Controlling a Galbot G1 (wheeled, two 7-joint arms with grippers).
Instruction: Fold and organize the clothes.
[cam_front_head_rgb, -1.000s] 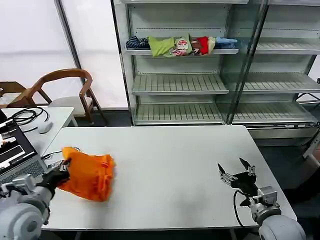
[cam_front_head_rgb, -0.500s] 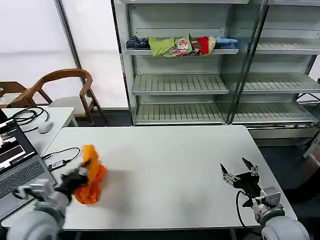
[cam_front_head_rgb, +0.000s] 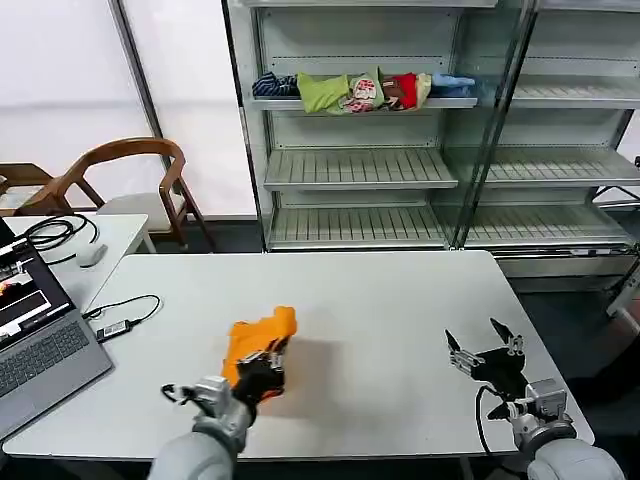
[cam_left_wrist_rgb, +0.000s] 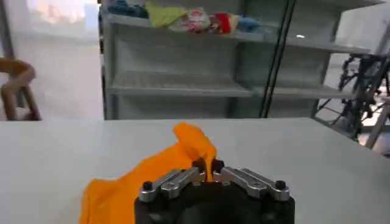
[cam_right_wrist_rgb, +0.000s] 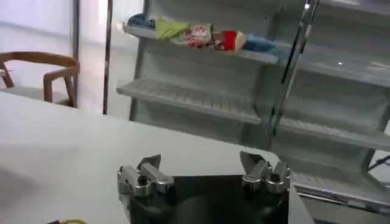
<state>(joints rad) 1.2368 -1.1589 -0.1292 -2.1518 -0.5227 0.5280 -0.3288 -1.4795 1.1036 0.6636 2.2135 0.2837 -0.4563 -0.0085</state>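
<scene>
The bright orange T-shirt (cam_front_head_rgb: 254, 345) hangs bunched up from my left gripper over the white table (cam_front_head_rgb: 380, 300), left of centre near the front. My left gripper (cam_front_head_rgb: 266, 368) is shut on a fold of its fabric. From the left wrist, the orange T-shirt (cam_left_wrist_rgb: 146, 176) spreads out ahead of the left gripper (cam_left_wrist_rgb: 207, 165), with a pinch of cloth rising between the closed fingertips. My right gripper (cam_front_head_rgb: 484, 352) hovers open over the table's front right part, nothing between its fingers. In its own wrist view the right gripper (cam_right_wrist_rgb: 204, 167) has its fingers spread wide.
An open laptop (cam_front_head_rgb: 35, 330) and a cable (cam_front_head_rgb: 120, 318) lie at the table's left end. A wooden chair (cam_front_head_rgb: 130, 180) stands behind. The metal shelving (cam_front_head_rgb: 400, 170) behind the table holds a row of bundled green, red and blue clothes (cam_front_head_rgb: 360, 90).
My left gripper has carried the orange T-shirt from the table's left edge rightward toward the centre. The right gripper has stayed almost in place.
</scene>
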